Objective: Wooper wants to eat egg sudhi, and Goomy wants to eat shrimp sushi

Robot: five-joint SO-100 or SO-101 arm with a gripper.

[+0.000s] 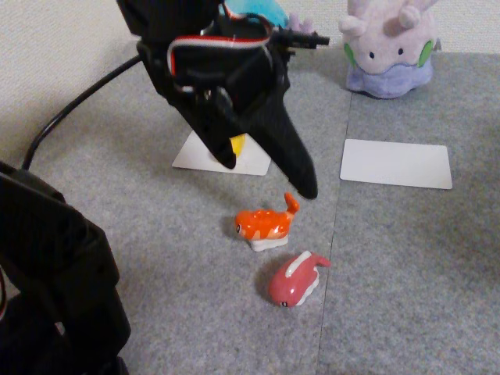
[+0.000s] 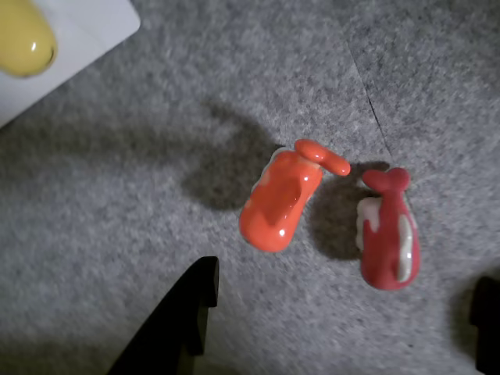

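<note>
My black gripper (image 1: 268, 173) hangs open above the grey mat, holding nothing. Just below its fingertips lies the orange striped shrimp sushi (image 1: 266, 223). In the wrist view the shrimp sushi (image 2: 281, 199) lies ahead of the gripper (image 2: 344, 281), between the lines of the two fingers. The yellow egg sudhi (image 1: 238, 144) rests on a white card (image 1: 250, 166), mostly hidden behind a finger; the wrist view shows the egg sudhi (image 2: 23, 39) at top left. Wooper (image 1: 262, 9) is largely hidden behind the arm. Goomy (image 1: 388, 47) sits at the back right.
A pink-red figure (image 1: 295, 281) with a white stripe lies close to the shrimp sushi, nearer the camera. A second white card (image 1: 396, 162) lies bare in front of Goomy. A bulky black shape (image 1: 55, 289) fills the lower left, and a cable (image 1: 70, 109) runs across the left side.
</note>
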